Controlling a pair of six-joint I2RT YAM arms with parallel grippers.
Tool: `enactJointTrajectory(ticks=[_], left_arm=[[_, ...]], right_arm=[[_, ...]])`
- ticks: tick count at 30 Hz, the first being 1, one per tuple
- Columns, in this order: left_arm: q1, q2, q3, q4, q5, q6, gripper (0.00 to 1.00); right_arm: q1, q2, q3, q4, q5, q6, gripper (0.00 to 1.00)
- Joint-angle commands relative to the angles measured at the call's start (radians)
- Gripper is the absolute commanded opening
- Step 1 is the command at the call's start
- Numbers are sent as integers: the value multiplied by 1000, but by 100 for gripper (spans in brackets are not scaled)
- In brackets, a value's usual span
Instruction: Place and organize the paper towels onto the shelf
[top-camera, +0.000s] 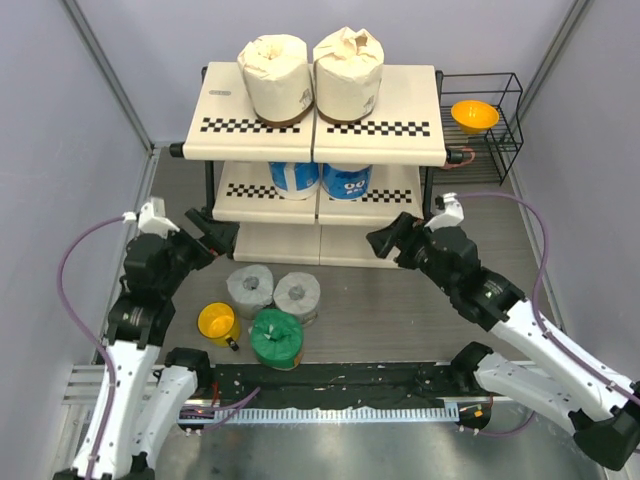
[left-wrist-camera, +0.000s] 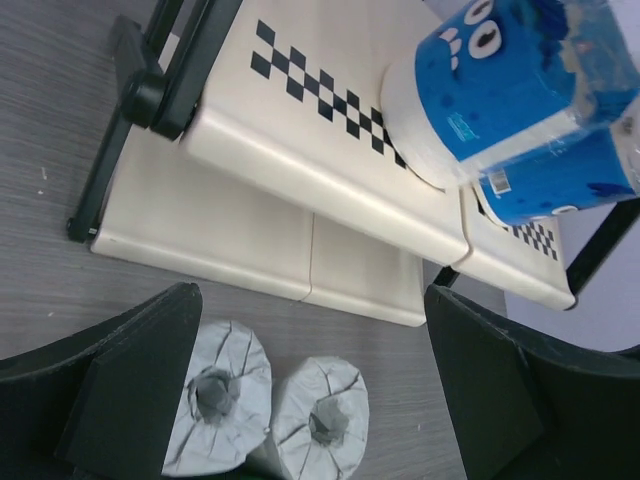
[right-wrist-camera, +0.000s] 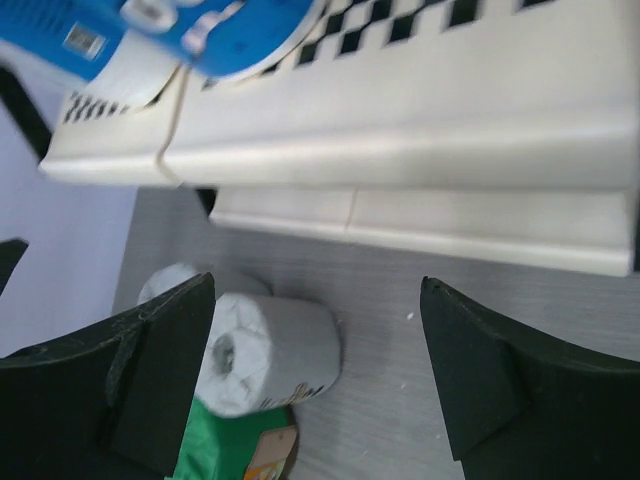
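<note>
Two cream paper towels (top-camera: 275, 78) (top-camera: 348, 72) stand on the top board of the shelf (top-camera: 400, 110). Two blue-and-white rolls (top-camera: 295, 178) (top-camera: 347, 181) sit on the middle board. On the table in front stand two grey rolls (top-camera: 250, 290) (top-camera: 297, 296) and a green roll (top-camera: 276, 338). My left gripper (top-camera: 215, 232) hovers open and empty at the shelf's lower left, above the grey rolls (left-wrist-camera: 215, 400) (left-wrist-camera: 320, 420). My right gripper (top-camera: 392, 243) hangs open and empty at the shelf's lower right, with a grey roll (right-wrist-camera: 265, 355) and the green roll (right-wrist-camera: 225, 450) low in its view.
A small yellow mug (top-camera: 217, 322) stands left of the green roll. A black wire rack (top-camera: 500, 90) holding an orange bowl (top-camera: 474, 115) stands to the right of the shelf. Grey walls close in on both sides.
</note>
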Motion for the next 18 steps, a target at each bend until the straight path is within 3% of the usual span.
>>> enactJointTrajectory(ticks=[1,2,5,18], left_arm=[[-4,-97,-56,-133,-27,-21,100],[-2,-109,-77,-133,-16,-49,100],[-4,-132,-128,-154,-4,-71,100],[-6,-57,-156,-164,-47,-32,100]], right_arm=[[197,18,-5,-32,120,87,89],[292,35,-10,-13,190,113,89],[422,106,-22,28,258,153,89],[485,323,-7,177,280,219,91]])
